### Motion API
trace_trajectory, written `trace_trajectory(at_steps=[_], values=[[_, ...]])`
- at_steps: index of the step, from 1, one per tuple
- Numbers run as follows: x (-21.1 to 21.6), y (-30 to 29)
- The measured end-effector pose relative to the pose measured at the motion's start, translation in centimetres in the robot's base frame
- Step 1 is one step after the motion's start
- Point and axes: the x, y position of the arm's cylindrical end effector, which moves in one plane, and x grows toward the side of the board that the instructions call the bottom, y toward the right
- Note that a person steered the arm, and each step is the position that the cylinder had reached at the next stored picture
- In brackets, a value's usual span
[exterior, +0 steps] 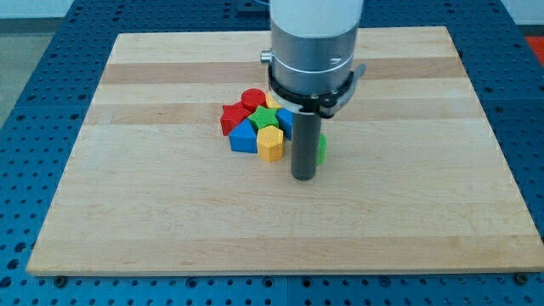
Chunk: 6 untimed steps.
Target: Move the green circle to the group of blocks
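The green circle (321,148) is mostly hidden behind my rod; only a thin green sliver shows at the rod's right edge. My tip (303,178) rests on the board, just in front of that sliver and right of the group. The group of blocks lies left of the rod: a red circle (252,99), a red block (232,118), a green block (265,118), a blue block (244,137), a yellow block (270,144) and a blue block (286,121) partly behind the rod. The green circle is close to the group's right side; contact cannot be told.
The wooden board (170,212) lies on a blue perforated table (34,51). The arm's large grey body (313,42) hangs over the board's top middle and hides what is behind it.
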Motion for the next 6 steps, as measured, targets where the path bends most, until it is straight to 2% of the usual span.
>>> trace_trajectory(at_steps=[2, 3, 4, 6], values=[[3.8, 6.5], [3.4, 9.5], [-1.4, 7.3], [-1.2, 3.4]])
